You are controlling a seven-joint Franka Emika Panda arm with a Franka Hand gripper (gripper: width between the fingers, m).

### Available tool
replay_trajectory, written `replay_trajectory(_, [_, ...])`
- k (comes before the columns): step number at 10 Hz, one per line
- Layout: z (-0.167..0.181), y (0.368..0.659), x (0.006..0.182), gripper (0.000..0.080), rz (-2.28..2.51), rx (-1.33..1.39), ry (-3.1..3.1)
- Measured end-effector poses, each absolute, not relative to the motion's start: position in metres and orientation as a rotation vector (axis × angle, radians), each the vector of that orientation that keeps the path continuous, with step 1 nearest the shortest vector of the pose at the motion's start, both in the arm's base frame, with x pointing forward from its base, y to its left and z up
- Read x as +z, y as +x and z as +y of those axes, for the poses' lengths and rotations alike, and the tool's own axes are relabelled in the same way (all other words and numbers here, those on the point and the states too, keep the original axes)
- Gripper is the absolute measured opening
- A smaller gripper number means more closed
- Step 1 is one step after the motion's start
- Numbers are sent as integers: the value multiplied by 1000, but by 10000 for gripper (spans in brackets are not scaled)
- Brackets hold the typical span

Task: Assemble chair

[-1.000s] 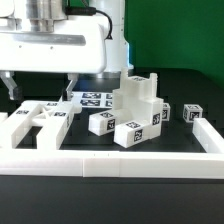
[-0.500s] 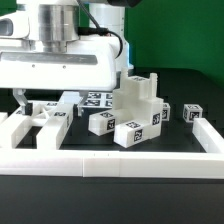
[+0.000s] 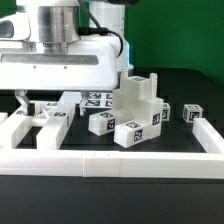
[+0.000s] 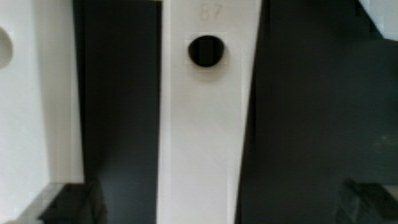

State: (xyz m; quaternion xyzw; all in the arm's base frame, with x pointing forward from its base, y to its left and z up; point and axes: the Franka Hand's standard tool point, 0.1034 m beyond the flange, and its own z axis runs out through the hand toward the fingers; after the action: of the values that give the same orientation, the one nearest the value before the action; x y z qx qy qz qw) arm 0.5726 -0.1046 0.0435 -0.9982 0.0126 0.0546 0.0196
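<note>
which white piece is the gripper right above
The flat slotted panel at the exterior view's left: the open gripper hangs over it, while the stacked body and the small cube sit toward its right.

The chair [image 3: 135, 108] is white with black-and-white square tags [image 3: 132, 135], the table [image 3: 185, 88] black, the border rail [image 3: 100, 161] plain white.

No words or brands legible anywhere, only an engraved 87 on the white part in the wrist view and black-and-white square marker tags, on the faces of the joined chair [image 3: 135, 105], on the slotted panel [image 3: 30, 130], on a loose small block [image 3: 192, 113] at the exterior view's right, on the marker board [image 3: 96, 99] behind
</note>
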Motion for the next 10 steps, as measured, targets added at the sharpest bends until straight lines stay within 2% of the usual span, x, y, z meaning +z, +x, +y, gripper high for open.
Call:
replay_trajectory(2, [-107,583,41,649,34,168,-3099])
replay_trajectory(7, [-115,577,29,649,49,178,-3105])
replay_trajectory(10, [-115,572,15,649,55,177,-3116])
